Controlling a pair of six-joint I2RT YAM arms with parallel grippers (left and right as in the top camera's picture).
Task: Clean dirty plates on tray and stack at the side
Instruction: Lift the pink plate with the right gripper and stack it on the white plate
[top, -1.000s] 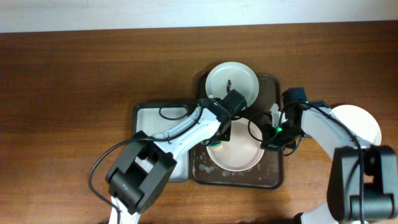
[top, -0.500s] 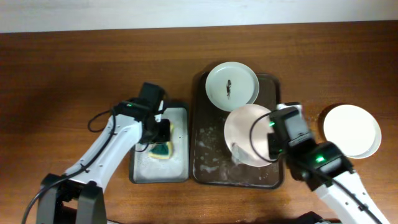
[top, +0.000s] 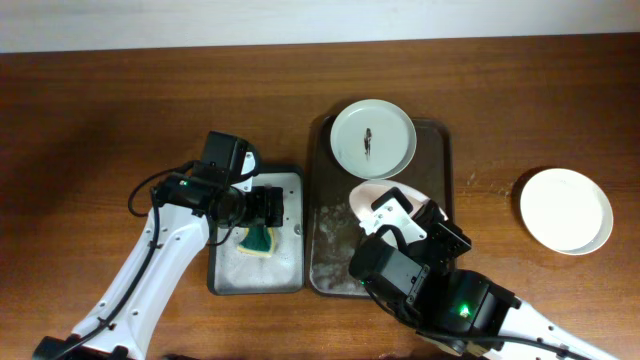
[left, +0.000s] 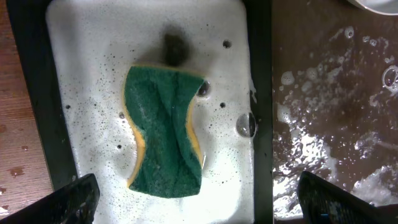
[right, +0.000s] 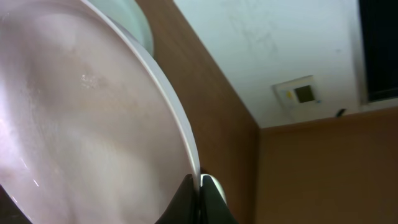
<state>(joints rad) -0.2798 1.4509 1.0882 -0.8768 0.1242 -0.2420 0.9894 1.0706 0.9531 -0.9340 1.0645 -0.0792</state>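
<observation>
My left gripper (left: 205, 208) stands wide open over the grey tray (top: 290, 185), with nothing between its fingers. The green-yellow sponge (left: 165, 130) lies loose in foam just ahead of the fingertips (left: 78, 199). My right gripper (right: 200, 190) is shut on the rim of the pale pink plate (right: 93, 112), which it holds tilted above the dark brown tray (top: 445, 160). From overhead the raised right arm (top: 420, 275) hides most of that plate (top: 368, 192). A white plate (top: 372, 138) with a dark smear sits at the tray's far end. A clean white plate (top: 565, 210) rests on the table at the right.
Soapy water and foam (left: 323, 143) cover the floor of the brown tray. The grey tray's wall (left: 261, 93) stands right beside the brown tray. The right arm fills the near middle of the overhead view.
The left gripper has let go of the sponge on the grey tray and opened wide. The right arm has lifted the pink plate off the brown tray.
</observation>
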